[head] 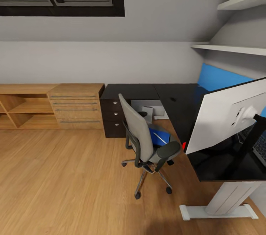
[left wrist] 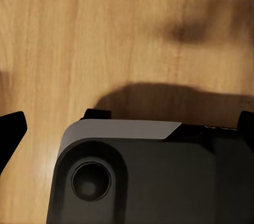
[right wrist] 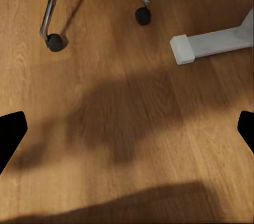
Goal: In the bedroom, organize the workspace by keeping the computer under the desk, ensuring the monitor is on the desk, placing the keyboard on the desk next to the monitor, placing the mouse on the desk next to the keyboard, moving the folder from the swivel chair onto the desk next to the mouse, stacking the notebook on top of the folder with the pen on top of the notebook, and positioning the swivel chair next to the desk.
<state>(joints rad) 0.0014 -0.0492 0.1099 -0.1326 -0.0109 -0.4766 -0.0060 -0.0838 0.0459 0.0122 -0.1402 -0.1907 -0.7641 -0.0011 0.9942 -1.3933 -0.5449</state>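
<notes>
The swivel chair (head: 142, 137) stands on the floor beside the black desk (head: 177, 103), its back towards me. The blue folder (head: 162, 135) lies on its seat with a thin white pen (head: 159, 138) on top. On the desk the monitor (head: 225, 116) shows its grey back, and the keyboard (head: 261, 147) lies behind it. The computer (head: 147, 112) sits under the desk. The mouse and notebook are hidden. My left gripper (left wrist: 127, 126) hangs open over a dark grey object, and my right gripper (right wrist: 127, 131) hangs open over bare floor, near the chair's castors (right wrist: 54, 42).
A wooden dresser and open shelves (head: 75, 111) line the back wall left of the desk's drawers (head: 114, 116). The desk's white foot (head: 218, 211) (right wrist: 211, 42) rests on the floor at the right. A small red thing (head: 183, 145) shows at the desk edge. Wall shelves (head: 236, 48) hang above.
</notes>
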